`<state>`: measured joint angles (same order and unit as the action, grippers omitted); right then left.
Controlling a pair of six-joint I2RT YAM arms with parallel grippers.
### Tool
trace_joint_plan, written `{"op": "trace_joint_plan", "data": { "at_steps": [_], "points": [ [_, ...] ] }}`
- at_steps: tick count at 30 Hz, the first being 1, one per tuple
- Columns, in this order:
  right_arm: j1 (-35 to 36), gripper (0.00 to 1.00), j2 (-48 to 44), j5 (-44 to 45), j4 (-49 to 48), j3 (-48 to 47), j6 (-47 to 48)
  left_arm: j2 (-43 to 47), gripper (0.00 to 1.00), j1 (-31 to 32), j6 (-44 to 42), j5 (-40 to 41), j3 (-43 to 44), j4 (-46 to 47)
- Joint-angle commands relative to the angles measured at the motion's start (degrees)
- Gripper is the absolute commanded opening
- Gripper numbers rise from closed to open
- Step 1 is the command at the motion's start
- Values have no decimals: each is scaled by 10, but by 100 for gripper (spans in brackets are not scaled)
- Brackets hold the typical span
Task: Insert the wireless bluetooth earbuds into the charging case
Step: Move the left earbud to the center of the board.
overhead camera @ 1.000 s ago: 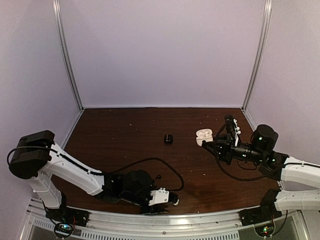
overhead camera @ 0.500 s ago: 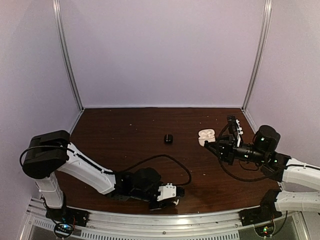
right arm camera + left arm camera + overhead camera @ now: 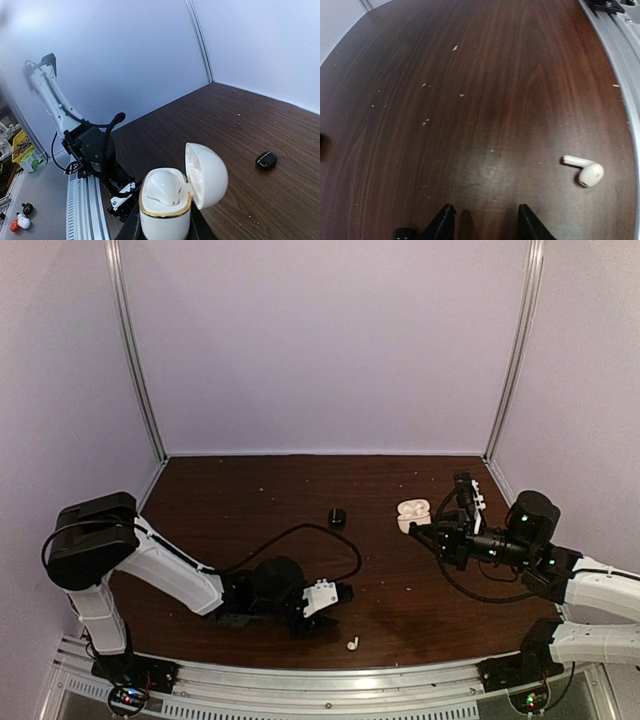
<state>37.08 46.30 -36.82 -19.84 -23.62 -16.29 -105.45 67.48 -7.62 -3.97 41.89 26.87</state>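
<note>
A white earbud (image 3: 352,644) lies alone on the dark table near the front edge. It also shows in the left wrist view (image 3: 584,170), to the right of my fingers. My left gripper (image 3: 341,593) (image 3: 487,226) is open and empty, low over the table, just behind the earbud. My right gripper (image 3: 430,533) (image 3: 164,230) is shut on the white charging case (image 3: 411,512) (image 3: 166,202). It holds the case upright above the table with the lid open. A white rounded shape sits inside the case. No black earbuds are clearly visible.
A small black object (image 3: 337,517) (image 3: 266,160) sits mid-table, left of the case. The left arm's black cable (image 3: 300,540) loops over the table. A metal rail (image 3: 330,680) runs along the front edge. A small dark thing (image 3: 405,233) lies by my left finger.
My left gripper has drawn back from the front edge, leaving the white earbud lying free on the table. My right gripper still holds the case.
</note>
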Motion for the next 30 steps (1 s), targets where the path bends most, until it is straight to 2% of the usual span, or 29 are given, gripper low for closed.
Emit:
{"op": "trace_joint_plan", "data": {
  "at_steps": [1, 5, 12, 21, 30],
  "points": [
    [-7, 0, -2, -6, -8, 3, 2, 31, 45, 40, -60, -91, -20, 43],
    [-8, 0, -4, -8, -8, 2, 1, 26, 49, 43, -85, -129, -13, 27],
    [-9, 0, -6, -10, -9, 5, -2, -5, 53, 46, -132, -114, 30, -11],
    [-10, 0, -11, -8, -4, 7, -3, -58, 53, 47, -169, -100, 91, -44],
    [-11, 0, -12, -7, -5, 9, -5, -97, 42, 30, -125, -54, 136, -49]
  ]
}}
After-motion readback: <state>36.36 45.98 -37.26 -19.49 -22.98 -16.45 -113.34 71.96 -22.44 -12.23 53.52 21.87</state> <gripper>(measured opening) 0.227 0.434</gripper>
